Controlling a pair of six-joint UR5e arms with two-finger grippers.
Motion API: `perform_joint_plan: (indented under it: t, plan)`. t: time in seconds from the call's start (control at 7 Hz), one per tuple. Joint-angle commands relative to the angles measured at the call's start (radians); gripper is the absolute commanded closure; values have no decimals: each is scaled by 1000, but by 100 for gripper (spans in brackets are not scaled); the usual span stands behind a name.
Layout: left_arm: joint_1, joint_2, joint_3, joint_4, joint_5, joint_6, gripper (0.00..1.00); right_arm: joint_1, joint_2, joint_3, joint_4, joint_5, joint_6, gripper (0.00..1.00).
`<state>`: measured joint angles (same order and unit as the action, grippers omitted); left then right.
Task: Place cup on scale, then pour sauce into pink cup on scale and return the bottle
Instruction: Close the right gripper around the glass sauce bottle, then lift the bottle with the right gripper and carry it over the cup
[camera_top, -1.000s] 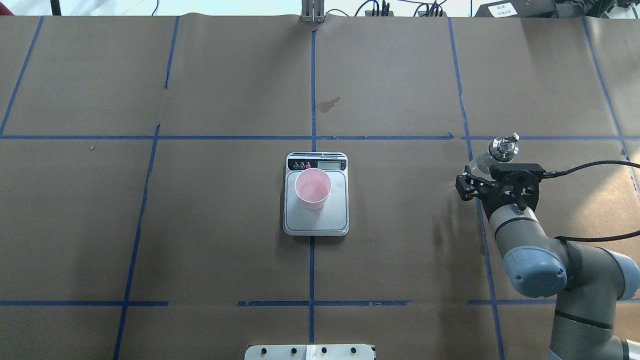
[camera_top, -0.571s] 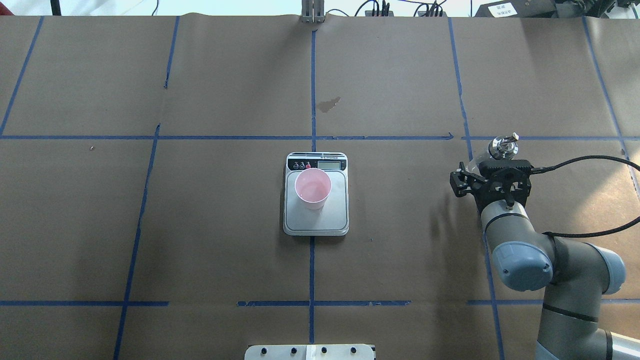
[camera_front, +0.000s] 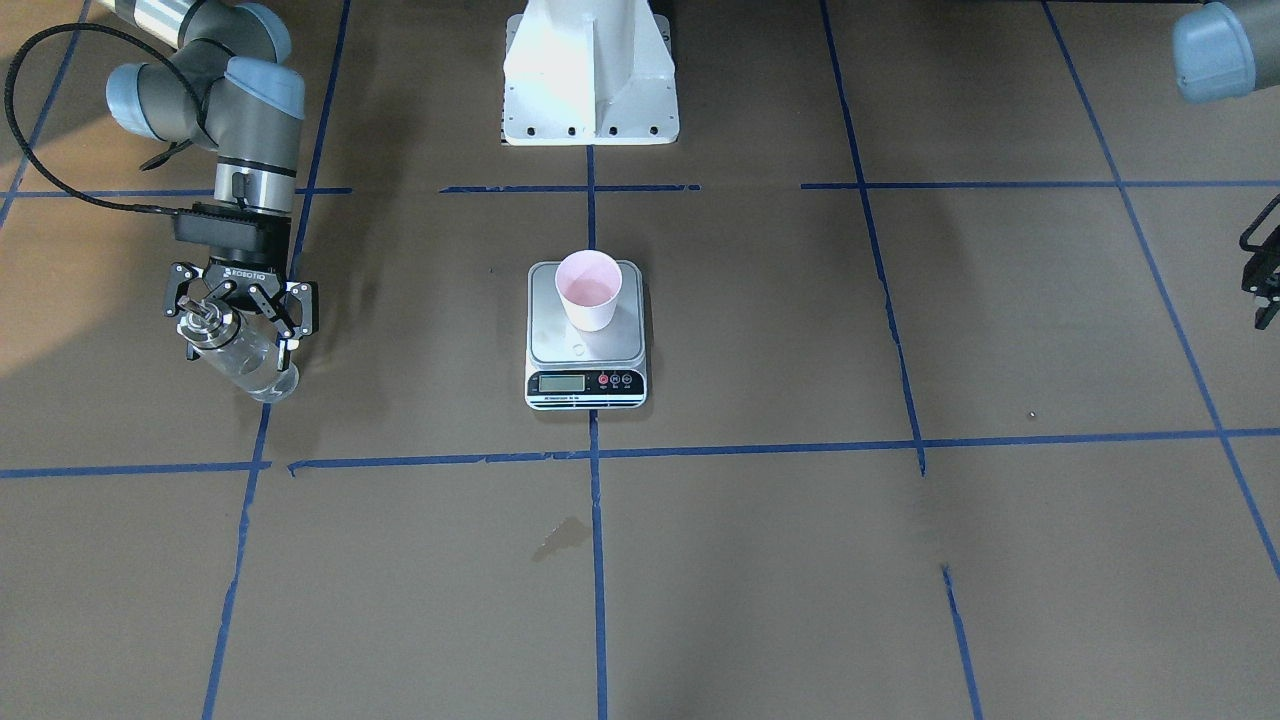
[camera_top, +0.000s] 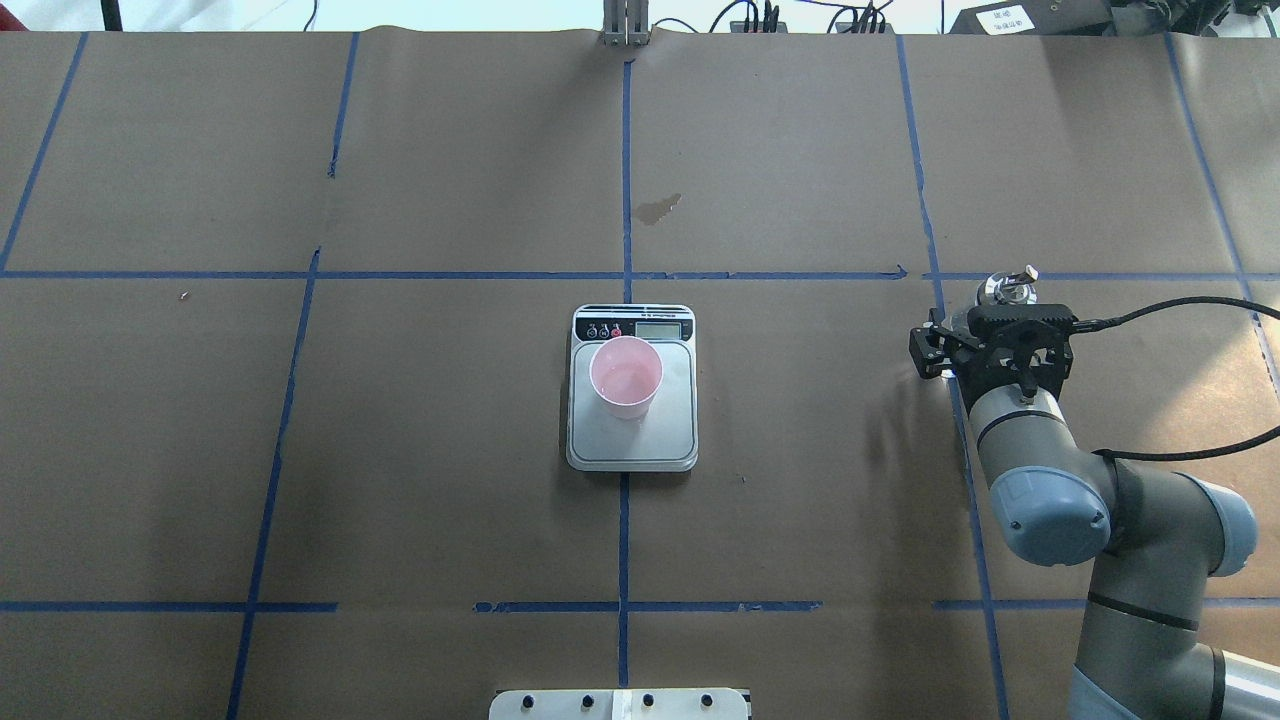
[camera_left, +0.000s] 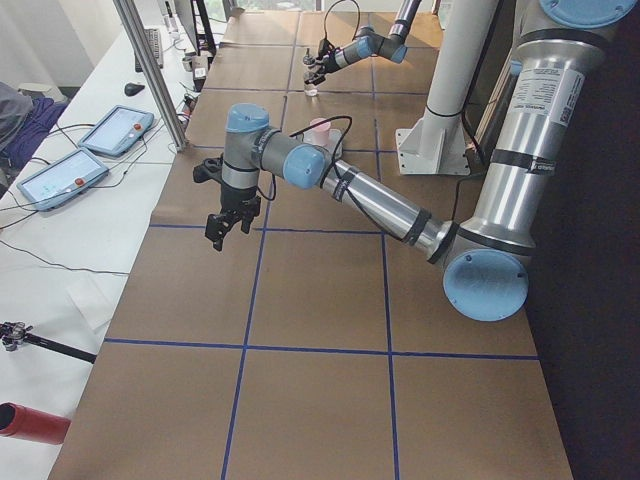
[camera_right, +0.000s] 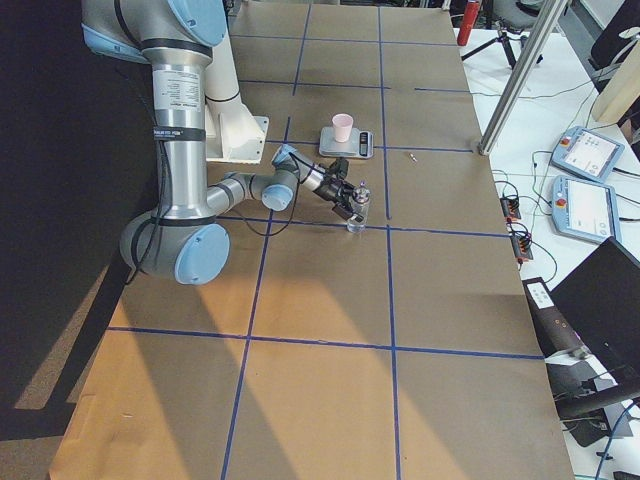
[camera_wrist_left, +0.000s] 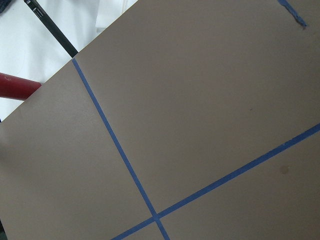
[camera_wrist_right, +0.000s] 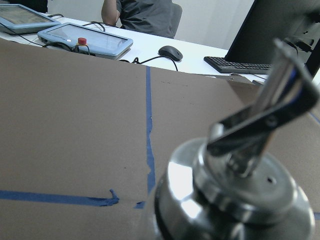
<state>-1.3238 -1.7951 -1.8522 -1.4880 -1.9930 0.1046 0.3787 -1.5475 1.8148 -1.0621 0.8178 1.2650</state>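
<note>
A brown paper-covered bench (camera_top: 400, 450) was gridded with blue tape. The right arm (camera_top: 1050, 500) reached toward the bench's right edge, its right fingers (camera_front: 296, 312) closing around an upright clear glass bottle (camera_front: 252, 368) with a silver pour spout. The left fingers (camera_left: 215, 232) hung near the left edge; they were spread wide. A steel-topped scale (camera_top: 660, 440) sat mid-bench, carrying a pale pink cup (camera_top: 625, 385).

Pink cup (camera_front: 589, 288) atop scale (camera_front: 556, 340)
</note>
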Motion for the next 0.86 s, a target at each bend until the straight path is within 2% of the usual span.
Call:
perform_joint_plan:
  t: [0.0, 0.14, 0.43, 0.57, 0.71]
  plan:
    - [0, -3, 4, 0, -3, -46, 0, 20, 27, 0, 1, 3, -4, 99]
    - [2, -3, 4, -1, -1, -46, 0, 37, 30, 6, 1, 7, -33, 100]
    - [0, 2, 5, -1, -1, -33, 0, 101, 35, 117, -2, 103, -204, 100]
    - [-2, 9, 7, -1, -3, -17, 0, 104, 61, 162, -13, 109, -248, 100]
    - [-6, 14, 21, -8, -4, 37, 0, 104, 155, 164, -50, 110, -307, 100]
